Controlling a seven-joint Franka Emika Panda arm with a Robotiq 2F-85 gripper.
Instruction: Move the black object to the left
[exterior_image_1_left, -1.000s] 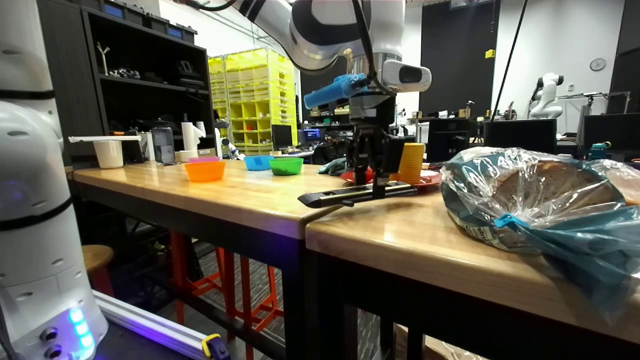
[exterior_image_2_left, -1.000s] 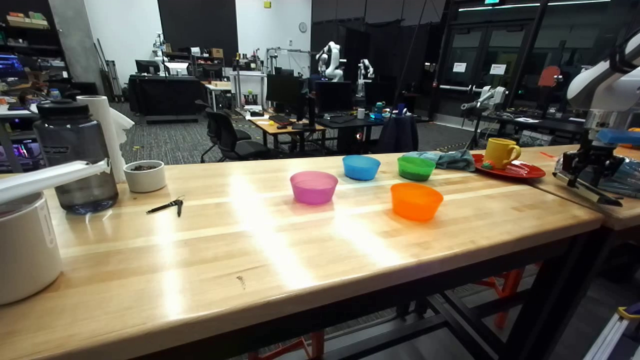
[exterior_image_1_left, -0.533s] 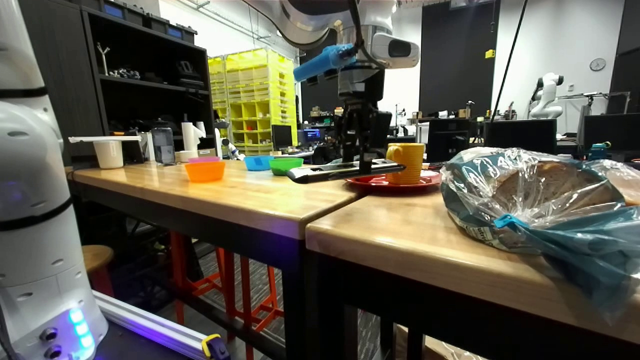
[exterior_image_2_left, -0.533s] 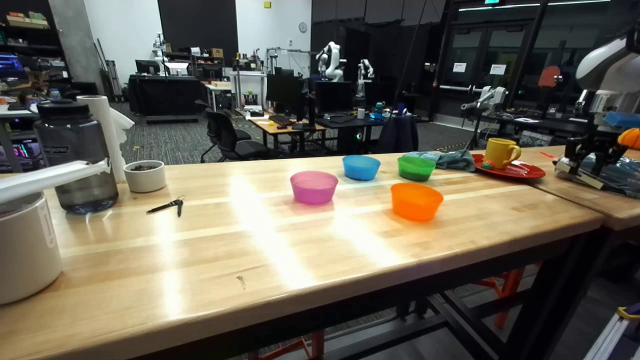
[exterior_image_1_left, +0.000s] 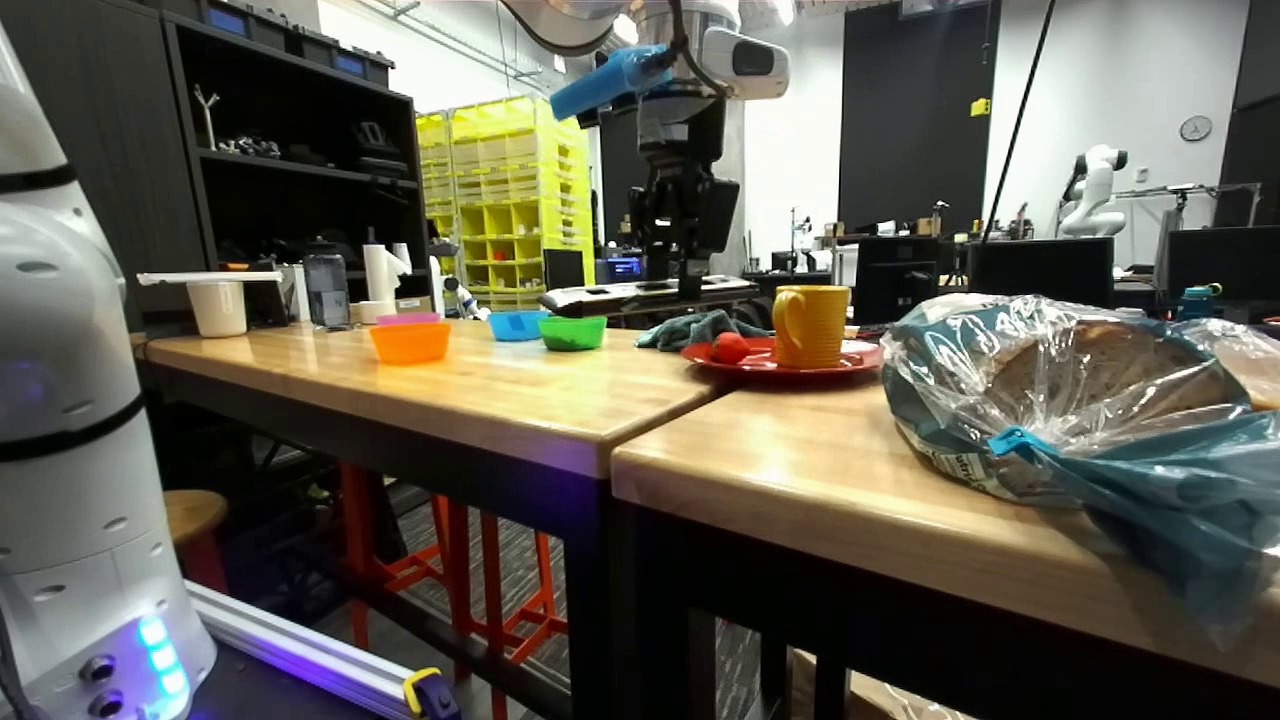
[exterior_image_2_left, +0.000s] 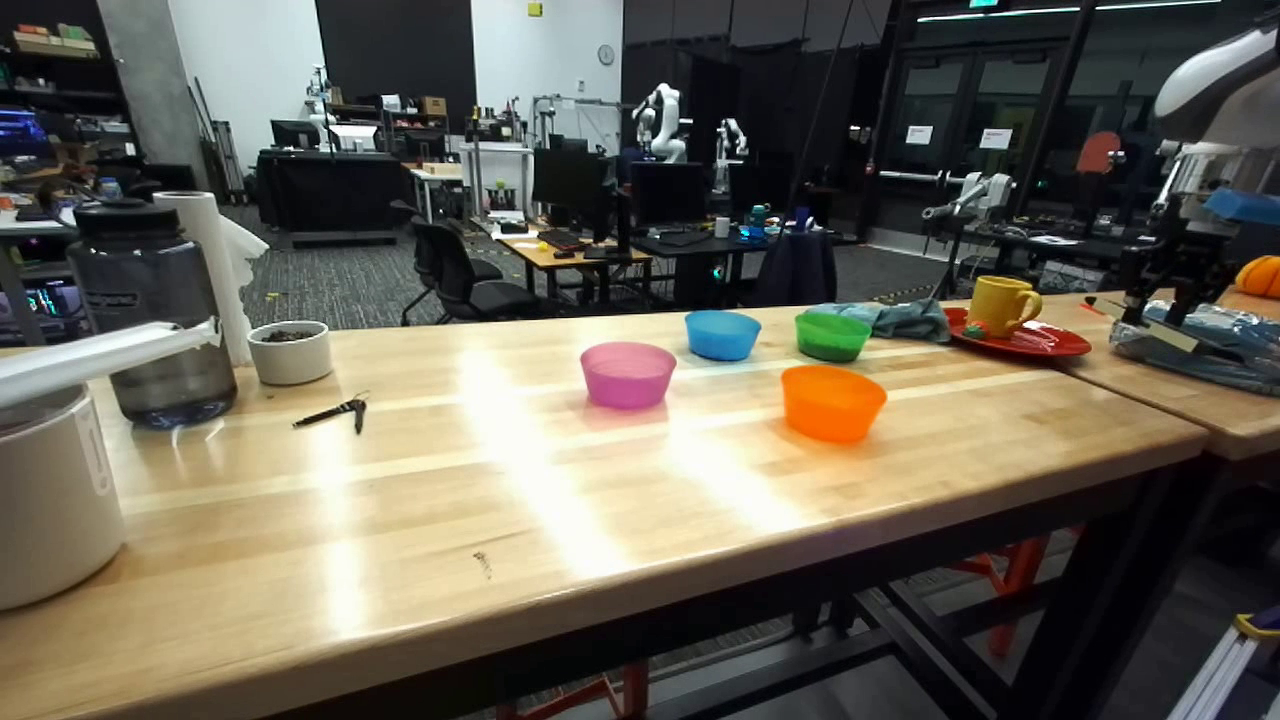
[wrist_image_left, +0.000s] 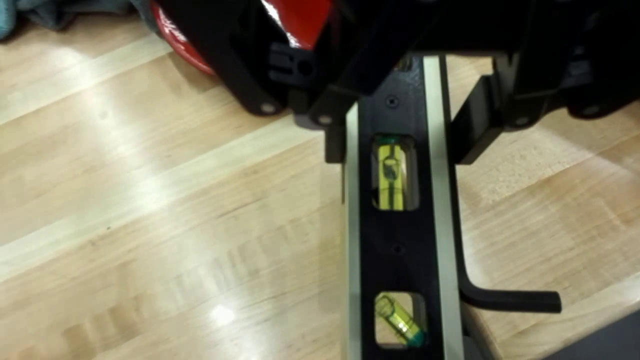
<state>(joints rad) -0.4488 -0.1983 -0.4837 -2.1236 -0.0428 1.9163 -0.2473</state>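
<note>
The gripper pinches the black spirit level by its long sides, aloft and seemingly near the red plate, from which the wooden tabletop stretches out to an edge.

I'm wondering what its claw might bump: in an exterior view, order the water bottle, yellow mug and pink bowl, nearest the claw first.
In an exterior view, from the gripper at right:
1. Yellow mug, on the red plate
2. Pink bowl, mid-picture
3. Water bottle, at left
</note>
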